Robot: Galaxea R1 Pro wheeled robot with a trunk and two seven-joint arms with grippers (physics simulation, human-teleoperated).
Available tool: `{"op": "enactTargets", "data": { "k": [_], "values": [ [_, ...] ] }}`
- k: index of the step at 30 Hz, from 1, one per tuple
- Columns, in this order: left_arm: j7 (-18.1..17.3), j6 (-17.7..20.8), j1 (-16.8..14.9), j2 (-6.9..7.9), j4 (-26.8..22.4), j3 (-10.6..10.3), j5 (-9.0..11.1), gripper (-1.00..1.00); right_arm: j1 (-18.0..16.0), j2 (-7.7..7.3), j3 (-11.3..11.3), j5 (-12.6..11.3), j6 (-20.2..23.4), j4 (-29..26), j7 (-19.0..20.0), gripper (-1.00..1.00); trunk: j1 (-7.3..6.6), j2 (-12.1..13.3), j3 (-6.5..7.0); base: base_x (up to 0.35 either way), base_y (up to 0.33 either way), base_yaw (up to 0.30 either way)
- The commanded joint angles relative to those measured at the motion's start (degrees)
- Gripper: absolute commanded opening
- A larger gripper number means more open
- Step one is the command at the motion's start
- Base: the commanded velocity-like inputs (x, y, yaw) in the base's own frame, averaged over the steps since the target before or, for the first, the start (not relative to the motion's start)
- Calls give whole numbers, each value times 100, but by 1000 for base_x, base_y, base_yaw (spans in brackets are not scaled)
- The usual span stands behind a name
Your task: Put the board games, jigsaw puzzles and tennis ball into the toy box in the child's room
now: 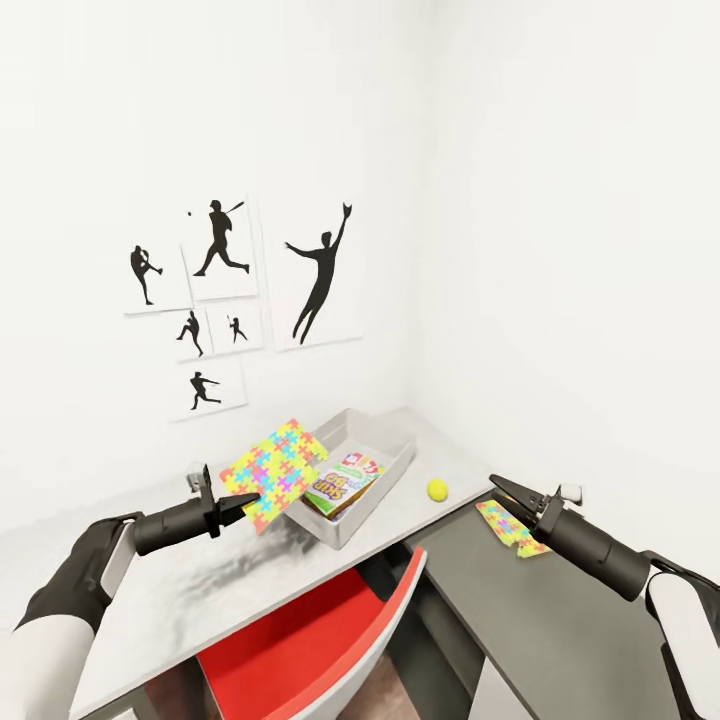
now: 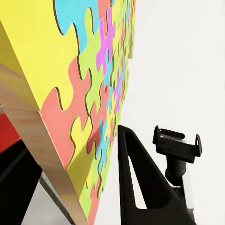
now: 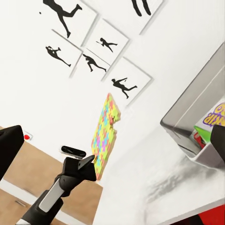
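hidden: held puzzle (image 1: 272, 472) covers the box's (image 1: 385, 478) near-left corner | right pincer (image 1: 516, 497) overlaps second puzzle (image 1: 505, 528) beside the ball (image 1: 437, 489) | games (image 1: 343, 480) in box: Skip-Bo lettering can be read | cut off: chair (image 1: 300, 655) by lower edge | left wrist view: puzzle (image 2: 84, 93) runs past the edges

Two jigsaw puzzles (image 1: 272, 472) (image 1: 508, 527); one tennis ball (image 1: 437, 489); one toy box (image 1: 392, 456); two board games (image 1: 345, 482) inside; six baseball posters (image 1: 220, 248); one red chair (image 1: 300, 650).
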Motion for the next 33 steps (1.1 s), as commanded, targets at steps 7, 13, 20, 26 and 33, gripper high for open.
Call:
{"op": "enactTargets", "data": {
  "k": [7,13,20,26,33],
  "values": [
    [1522,28,-945,-474,341,-8,17,-100,-3,1,-8,22,42,2,64,100,2,-4,-3,0,0,0],
    [3119,-24,-1935,-1132,1082,1,32,-100,-5,-4,-21,21,43,2,69,100,2,-4,-3,0,0,0],
    [3497,-39,-2123,-1332,1229,29,18,-100,-3,-7,-52,-23,50,2,61,100,2,-4,-3,14,29,0],
    [3533,-47,-2133,-1293,1253,31,16,-100,-6,-9,-58,-30,49,2,54,100,2,-4,-3,192,203,0],
    [3554,-125,-2134,-1297,1267,31,16,-100,-8,-7,-56,-30,45,2,47,100,2,-4,-3,91,-133,0]
  ]
}}
